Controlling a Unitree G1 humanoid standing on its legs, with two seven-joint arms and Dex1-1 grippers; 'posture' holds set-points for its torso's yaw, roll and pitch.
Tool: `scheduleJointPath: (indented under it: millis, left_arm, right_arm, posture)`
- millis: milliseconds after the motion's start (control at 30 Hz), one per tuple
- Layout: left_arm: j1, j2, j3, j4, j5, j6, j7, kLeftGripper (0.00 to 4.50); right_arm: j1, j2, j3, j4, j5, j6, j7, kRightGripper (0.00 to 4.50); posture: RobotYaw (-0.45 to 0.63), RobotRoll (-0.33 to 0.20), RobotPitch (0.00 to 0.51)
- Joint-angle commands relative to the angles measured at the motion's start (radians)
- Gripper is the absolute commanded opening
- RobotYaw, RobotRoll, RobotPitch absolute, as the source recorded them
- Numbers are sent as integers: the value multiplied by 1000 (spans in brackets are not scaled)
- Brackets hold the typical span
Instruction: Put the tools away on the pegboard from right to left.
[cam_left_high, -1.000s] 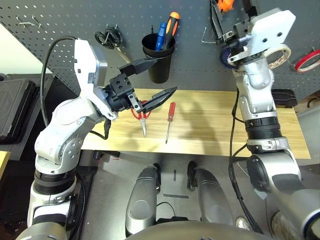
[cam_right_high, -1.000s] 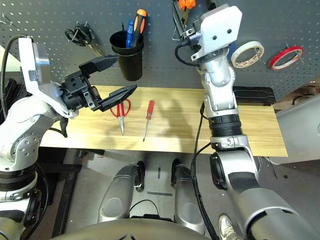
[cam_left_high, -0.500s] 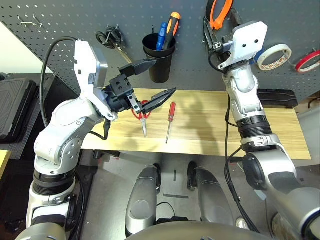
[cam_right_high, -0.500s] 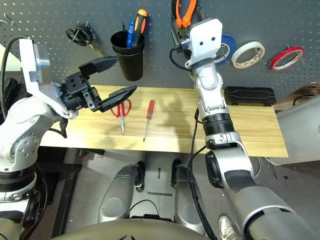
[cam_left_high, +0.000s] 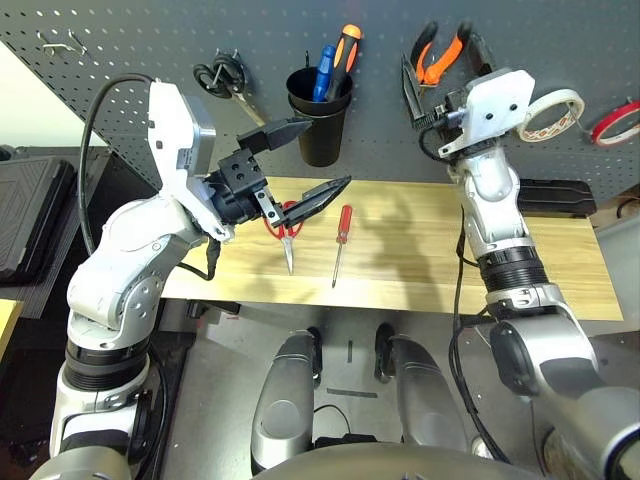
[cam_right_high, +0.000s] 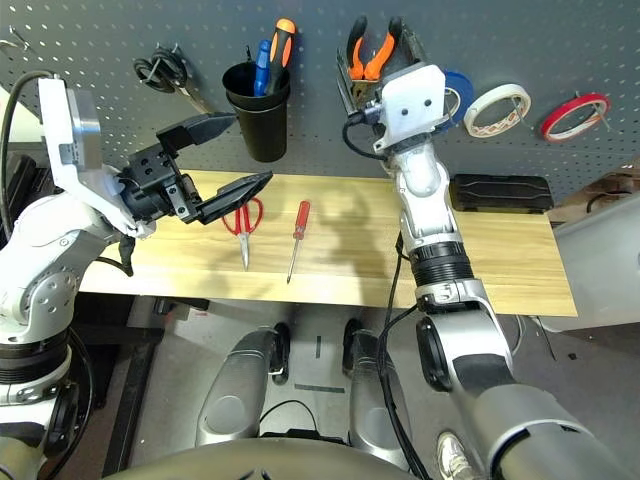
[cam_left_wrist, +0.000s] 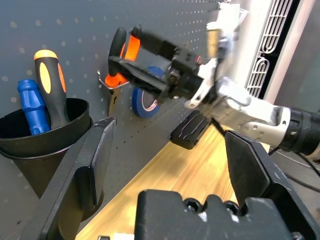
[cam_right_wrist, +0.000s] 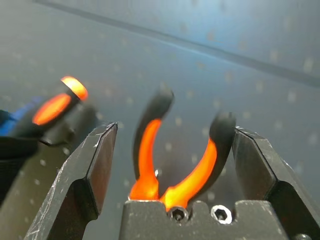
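On the pegboard (cam_left_high: 120, 40), the pliers (cam_right_high: 372, 52) hang handles-up on a hook, just left of the blue tape. The right tool (cam_right_wrist: 170, 165) sits in front of them with its fingers spread wide to either side of the handles, not touching. The red ring (cam_right_high: 573, 112) hangs at the far right. On the worktop (cam_left_high: 420, 250) lie the scissors (cam_left_high: 283, 232) and screwdriver (cam_left_high: 340, 240). The left tool (cam_left_high: 300, 160) hovers wide open above the scissors.
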Motion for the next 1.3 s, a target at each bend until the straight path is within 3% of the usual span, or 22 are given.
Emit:
scheduleJointPath:
  millis: [33, 167, 333, 567, 867, 1300]
  left_arm:
    - [38, 23, -33, 11, 49, 13, 7, 4500]
    - [72, 27, -76, 43, 119, 24, 38, 4500]
    - [98, -25, -131, 96, 179, 7, 70, 4500]
    - [110, -181, -270, 279, 330, -55, 161, 4500]
    - [45, -369, -331, 634, 493, -145, 286, 4500]
    - [-174, -552, -288, 1180, 557, -125, 369, 4500]
  right_arm:
    - [83, -49, 19, -71, 28, -61, 82, 4459]
    - [198, -116, 22, -122, 57, -94, 161, 4459]
    - [348, -206, 33, -183, 72, -39, 250, 4459]
    - [532, -341, 93, -221, 52, 145, 408, 4459]
    - [599, -399, 120, -210, 31, 285, 494, 4459]
    - [668, -386, 126, -300, 11, 494, 491, 4459]
  posture:
    - [240, 0, 249]
    - [240, 0, 249]
    - [235, 0, 258]
    - [212, 0, 265]
    - [187, 0, 279]
    - [148, 0, 290]
